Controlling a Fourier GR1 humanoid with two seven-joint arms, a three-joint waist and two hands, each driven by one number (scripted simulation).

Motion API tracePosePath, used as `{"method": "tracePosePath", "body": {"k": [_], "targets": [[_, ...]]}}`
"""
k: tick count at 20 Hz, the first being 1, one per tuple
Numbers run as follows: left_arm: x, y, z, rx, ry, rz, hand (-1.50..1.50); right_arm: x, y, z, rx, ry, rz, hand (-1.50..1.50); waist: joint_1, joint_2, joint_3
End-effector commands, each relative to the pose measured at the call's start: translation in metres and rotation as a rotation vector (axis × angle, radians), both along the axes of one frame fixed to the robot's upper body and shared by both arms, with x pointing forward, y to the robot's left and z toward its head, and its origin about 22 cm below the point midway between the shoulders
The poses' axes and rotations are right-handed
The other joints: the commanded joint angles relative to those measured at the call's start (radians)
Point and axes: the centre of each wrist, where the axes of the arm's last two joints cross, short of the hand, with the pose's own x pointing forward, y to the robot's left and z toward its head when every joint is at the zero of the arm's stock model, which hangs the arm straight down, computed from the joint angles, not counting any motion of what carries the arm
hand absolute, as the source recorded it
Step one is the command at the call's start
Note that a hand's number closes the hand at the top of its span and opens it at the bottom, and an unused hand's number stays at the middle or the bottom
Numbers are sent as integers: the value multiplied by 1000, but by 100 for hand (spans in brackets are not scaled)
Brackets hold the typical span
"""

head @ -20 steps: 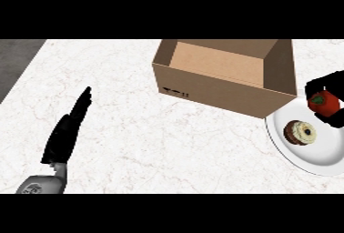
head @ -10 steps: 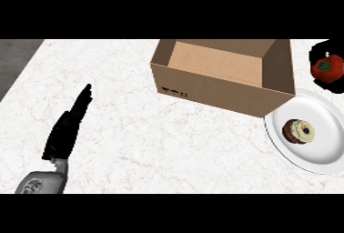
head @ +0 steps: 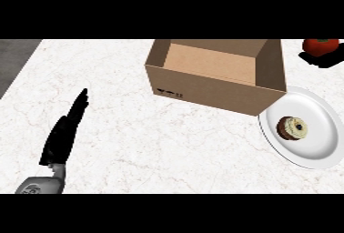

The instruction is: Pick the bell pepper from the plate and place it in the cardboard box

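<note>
White marble tabletop (head: 148,150) carries open cardboard box (head: 218,75) and plate (head: 321,136) with cupcake (head: 293,128). Left hand (head: 64,134) rests flat, fingers straight together. Right hand (head: 322,59) has fingers clamped on bell pepper (head: 320,45), upper right.

I see red pepper (head: 320,45) | brown box (head: 216,82) | white plate (head: 321,136) | white veined bench (head: 148,145) | black robot hand (head: 64,134)

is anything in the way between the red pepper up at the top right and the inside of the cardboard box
Only the box's own right wall. The bell pepper, with the right hand dark beneath it, sits just right of the cardboard box, whose top is open. Nothing else visible lies between them.
</note>
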Motion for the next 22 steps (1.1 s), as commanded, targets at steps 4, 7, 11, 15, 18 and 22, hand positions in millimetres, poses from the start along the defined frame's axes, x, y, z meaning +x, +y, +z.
{"method": "tracePosePath", "body": {"k": [4, 7, 11, 15, 18, 22], "targets": [[6, 4, 1, 10, 24, 36, 0, 22, 44, 37, 147, 67, 295, 150, -44, -12, -3], [6, 14, -6, -8, 15, 47, 0, 28, 63, 54, 138, 82, 288, 150, -43, -8, -4], [5, 25, -12, 15, 12, 43, 0, 39, 114, 52, 119, 100, 306, 150, -50, -10, -4], [-5, 13, -13, -6, 12, 52, 0, 44, 148, 39, 60, 140, 297, 150, -47, -12, -4], [-7, 19, -11, -1, 32, 51, 0, 46, 169, 33, 27, 156, 307, 150, -52, -13, -4], [-8, 7, -5, -8, 12, 45, 0, 45, 208, 6, -35, 208, 299, 150, -48, -13, -4]]}}
